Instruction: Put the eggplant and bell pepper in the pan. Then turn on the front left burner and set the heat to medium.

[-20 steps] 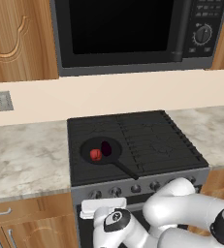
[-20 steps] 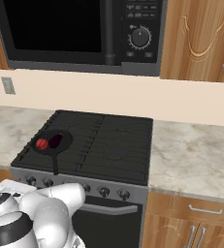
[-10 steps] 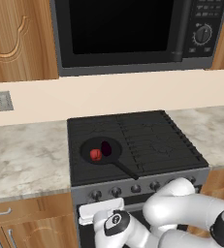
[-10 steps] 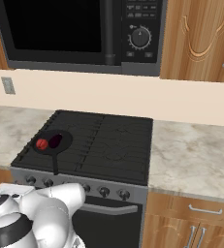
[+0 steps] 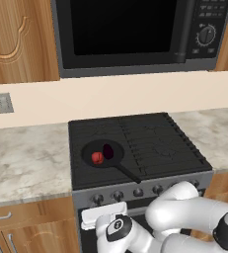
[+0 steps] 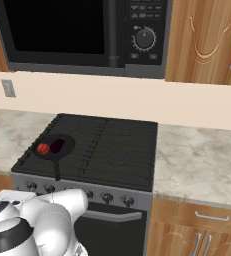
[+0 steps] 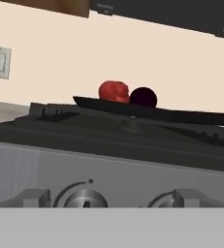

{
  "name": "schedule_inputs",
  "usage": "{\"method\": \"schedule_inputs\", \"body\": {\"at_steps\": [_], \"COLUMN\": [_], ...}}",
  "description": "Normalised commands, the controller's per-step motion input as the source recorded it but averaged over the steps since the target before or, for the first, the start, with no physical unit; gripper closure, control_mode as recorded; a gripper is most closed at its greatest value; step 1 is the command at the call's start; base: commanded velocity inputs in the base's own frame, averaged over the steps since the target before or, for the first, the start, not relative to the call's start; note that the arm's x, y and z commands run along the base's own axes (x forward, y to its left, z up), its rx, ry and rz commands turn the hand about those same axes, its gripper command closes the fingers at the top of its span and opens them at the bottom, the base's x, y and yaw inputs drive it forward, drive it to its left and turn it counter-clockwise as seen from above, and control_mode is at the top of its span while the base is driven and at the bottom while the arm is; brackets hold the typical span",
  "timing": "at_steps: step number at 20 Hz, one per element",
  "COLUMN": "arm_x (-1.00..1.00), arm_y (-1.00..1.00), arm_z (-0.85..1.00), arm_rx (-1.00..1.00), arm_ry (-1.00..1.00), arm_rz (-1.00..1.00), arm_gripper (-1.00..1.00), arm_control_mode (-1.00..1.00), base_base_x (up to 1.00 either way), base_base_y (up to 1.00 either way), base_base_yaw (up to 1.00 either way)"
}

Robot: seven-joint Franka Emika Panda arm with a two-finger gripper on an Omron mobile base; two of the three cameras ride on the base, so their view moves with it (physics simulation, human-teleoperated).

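Claw faces round metal knob on grey stove front.

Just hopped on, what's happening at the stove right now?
Both vegetables are already in the pan on the front left burner: the bell pepper and the eggplant lie side by side. The arm is folded low in front of the stove, its hand camera looking at the knobs on the front panel. No knob is gripped yet, so the burner step is probably next.
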Motion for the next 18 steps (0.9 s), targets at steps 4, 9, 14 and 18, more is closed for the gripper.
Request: {"method": "schedule_inputs", "body": {"at_steps": [4,9,14,18], "arm_x": [0.26,0.43,0.19,0.01], "arm_y": [-0.01,-0.05,-0.10,0.00], "arm_z": [-0.04,-0.23,-0.32,-0.42], "arm_rx": [0.00,0.00,0.00,0.00], "arm_ry": [0.00,0.00,0.00,0.00], "arm_rz": [0.00,0.00,0.00,0.00], "arm_gripper": [-1.00,-1.00,-1.00,-1.00], "arm_control_mode": [-1.00,-1.00,-1.00,-1.00], "base_base_x": [0.00,0.00,0.00,0.00], "base_base_y": [0.00,0.00,0.00,0.00], "base_base_yaw": [0.00,0.00,0.00,0.00]}}
